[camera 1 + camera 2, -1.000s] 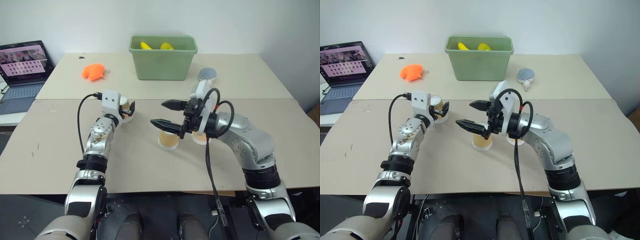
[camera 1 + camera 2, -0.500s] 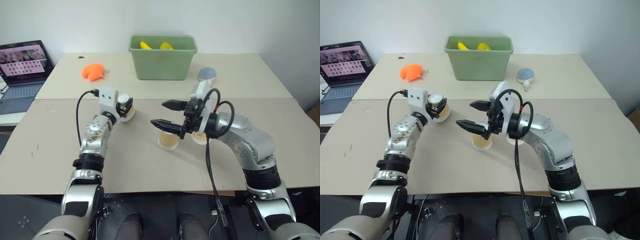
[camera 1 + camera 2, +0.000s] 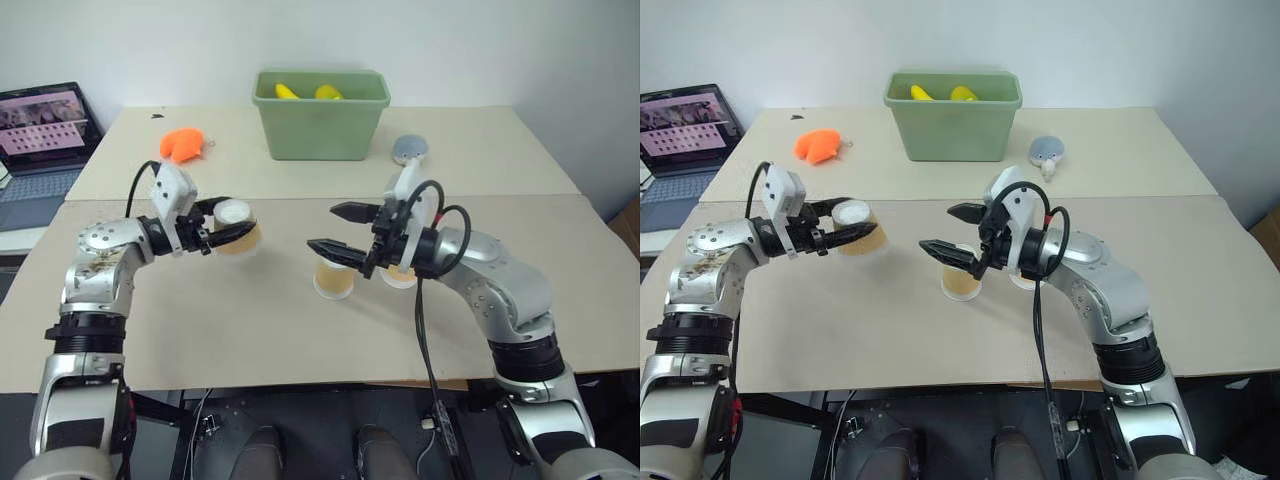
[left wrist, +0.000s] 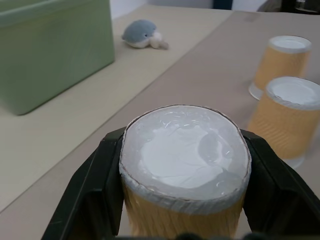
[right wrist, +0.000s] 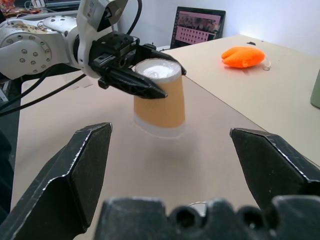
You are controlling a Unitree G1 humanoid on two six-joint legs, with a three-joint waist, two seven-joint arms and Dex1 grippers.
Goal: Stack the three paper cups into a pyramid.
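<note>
Left gripper (image 3: pixel 845 232) clamps one inverted paper cup (image 3: pixel 861 229) near its white base, holding it above the desk (image 3: pixel 890 330). Two other cups (image 4: pixel 280 120) stand inverted side by side on the desk, beneath the right gripper (image 3: pixel 338 230), whose fingers are spread wide and empty.

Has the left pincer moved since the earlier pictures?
Yes. The left pincer, shut on a paper cup, swung to point sideways and drew toward the robot, away from the green bin.
</note>
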